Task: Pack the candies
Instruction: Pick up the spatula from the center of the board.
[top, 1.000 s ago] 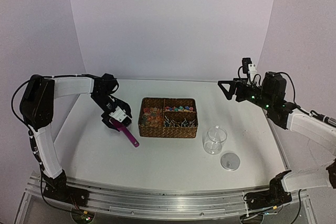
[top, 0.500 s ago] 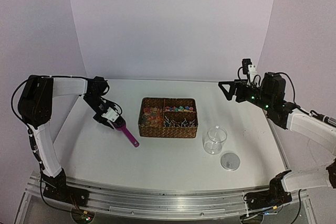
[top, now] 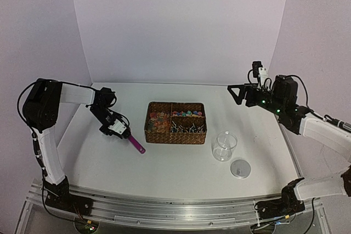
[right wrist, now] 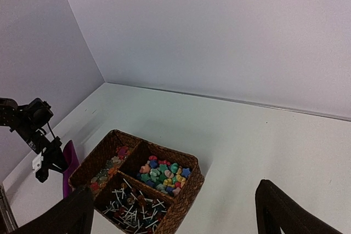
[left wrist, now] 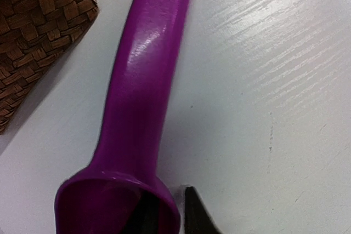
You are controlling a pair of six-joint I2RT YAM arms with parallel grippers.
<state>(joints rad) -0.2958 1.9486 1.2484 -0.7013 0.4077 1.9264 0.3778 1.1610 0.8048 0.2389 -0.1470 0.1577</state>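
My left gripper was closed on the scoop at its bowl rim, one finger inside and one outside. The handle ran away from me toward the near right, tip free, just beside the basket left wall, not touching. The candies sat in the basket, to the right of my grip, in loose heaps with no axis. Left arm was nearer; right gripper hung wide open, well apart. The jar stood near the basket's right corner
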